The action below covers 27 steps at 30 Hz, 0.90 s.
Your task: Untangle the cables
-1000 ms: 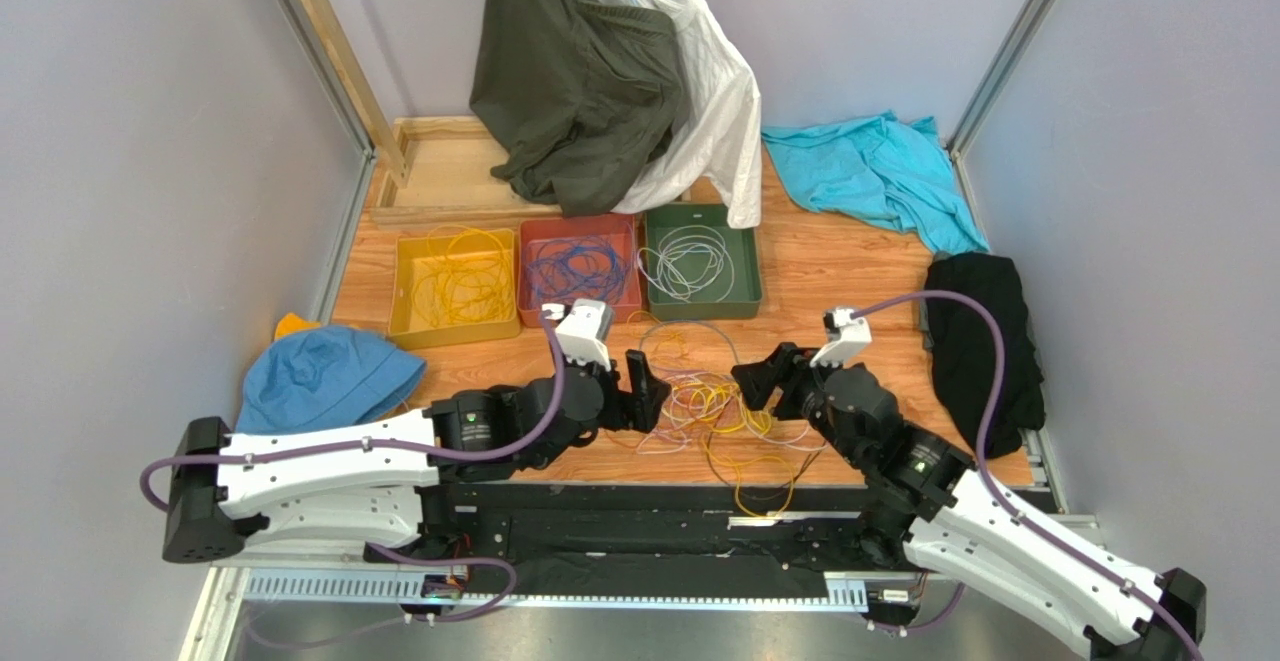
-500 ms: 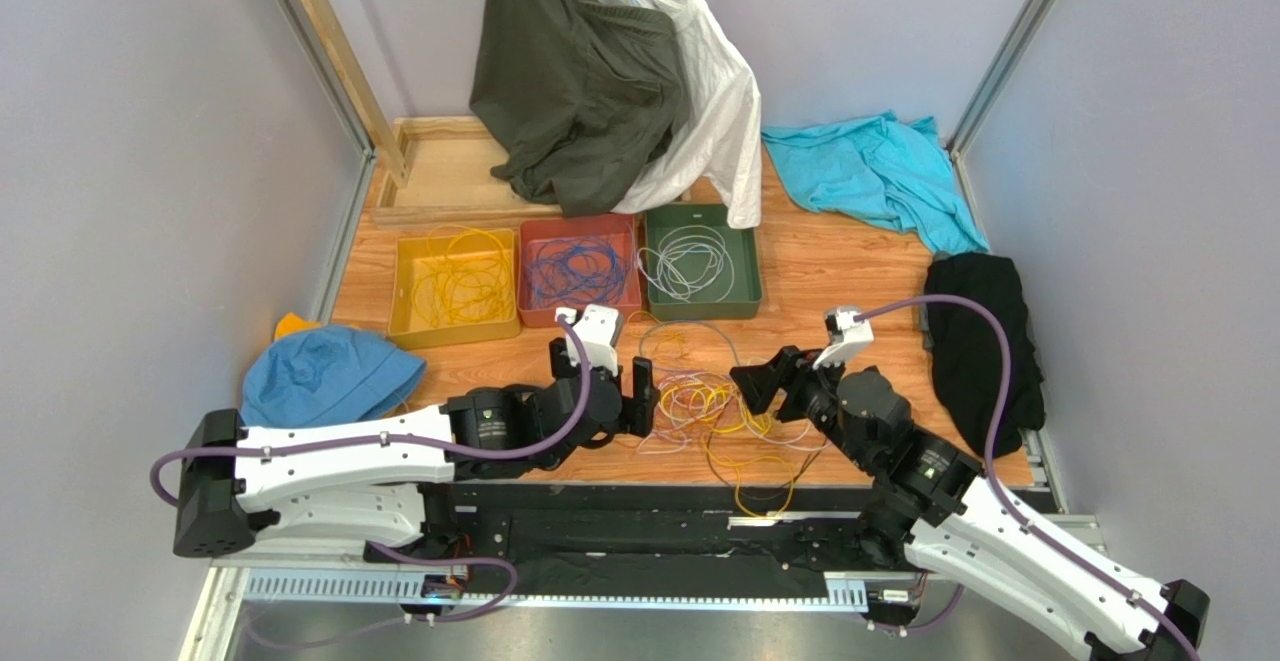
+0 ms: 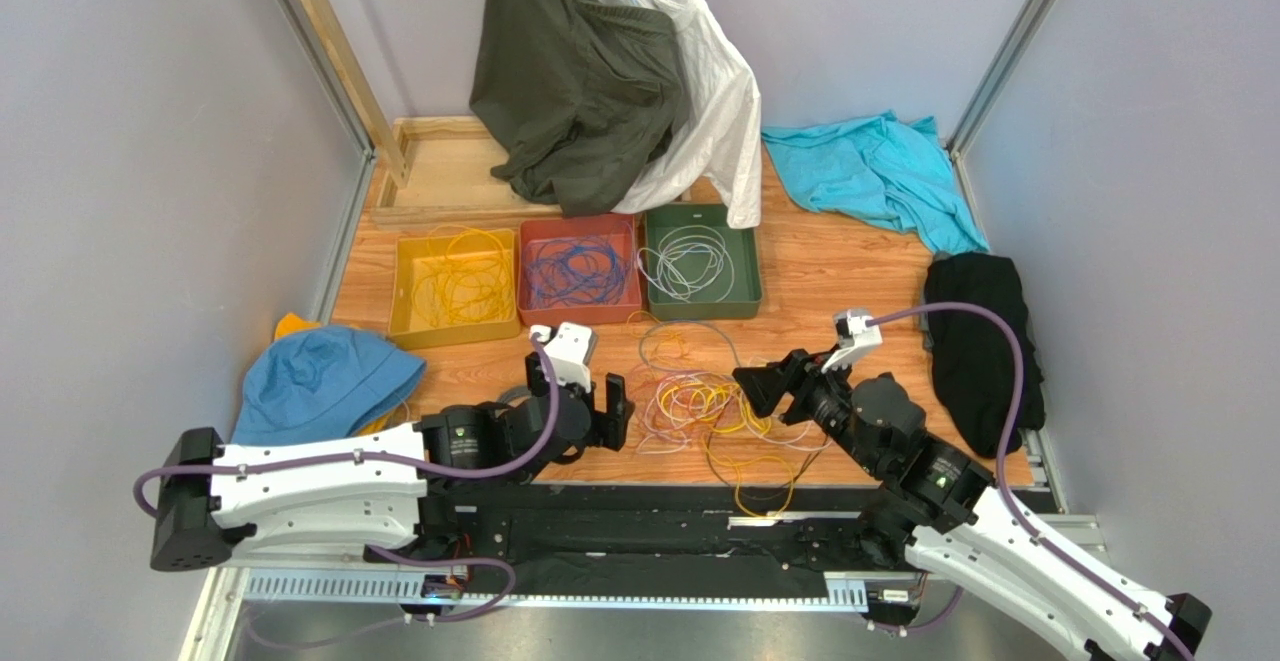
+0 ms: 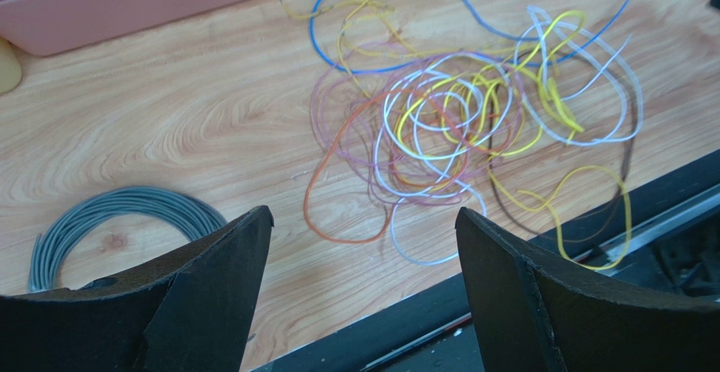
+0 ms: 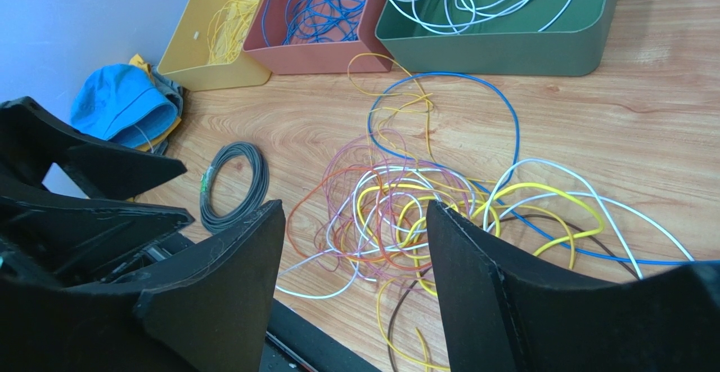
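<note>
The cables (image 3: 706, 409) lie in a loose tangle of yellow, white, purple, orange-red, blue and dark strands on the wooden table between my two grippers. My left gripper (image 3: 613, 411) is open and empty just left of the tangle. In the left wrist view its jaws (image 4: 363, 213) stand wide apart, with the tangle (image 4: 456, 127) ahead and a grey coiled cable (image 4: 101, 220) at the left. My right gripper (image 3: 759, 385) is open and empty at the tangle's right edge. In the right wrist view (image 5: 355, 206) it hovers above the tangle (image 5: 406, 212).
A yellow bin (image 3: 403, 294), a red bin (image 3: 579, 223) and a green bin (image 3: 751, 264) holding sorted cables stand behind the tangle. A blue hat (image 3: 323, 376) lies at the left and a black cloth (image 3: 977, 339) at the right. Clothes (image 3: 601, 76) hang at the back.
My left gripper has drawn back to the left and nearer the table's front edge, away from the tangle. My right gripper has barely shifted.
</note>
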Motion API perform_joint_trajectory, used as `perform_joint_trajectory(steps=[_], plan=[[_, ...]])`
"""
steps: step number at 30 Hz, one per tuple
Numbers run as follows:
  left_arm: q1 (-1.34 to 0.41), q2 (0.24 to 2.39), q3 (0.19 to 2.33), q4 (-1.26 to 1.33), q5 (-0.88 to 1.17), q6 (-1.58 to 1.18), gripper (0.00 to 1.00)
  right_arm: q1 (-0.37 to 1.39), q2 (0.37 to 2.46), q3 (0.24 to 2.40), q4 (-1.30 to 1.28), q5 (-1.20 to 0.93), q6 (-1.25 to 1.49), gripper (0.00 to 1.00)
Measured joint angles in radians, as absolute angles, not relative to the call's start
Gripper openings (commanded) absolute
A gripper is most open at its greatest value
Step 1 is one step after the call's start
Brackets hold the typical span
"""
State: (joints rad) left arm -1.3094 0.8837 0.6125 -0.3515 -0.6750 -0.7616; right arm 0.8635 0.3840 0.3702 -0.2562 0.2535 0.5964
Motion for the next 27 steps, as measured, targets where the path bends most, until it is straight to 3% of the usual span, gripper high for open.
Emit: perform_joint_trajectory(steps=[10,27], plan=[[-1.306,1.158,0.67,-0.255,-0.604,-0.688,0.88,0.863,0.323,0.332,-0.3,0.252,0.598,0.65],[-1.295,1.232,0.519,-0.02,-0.387,-0.712,0.85,0.863,0.285,0.331,-0.365,0.27,0.598,0.64]])
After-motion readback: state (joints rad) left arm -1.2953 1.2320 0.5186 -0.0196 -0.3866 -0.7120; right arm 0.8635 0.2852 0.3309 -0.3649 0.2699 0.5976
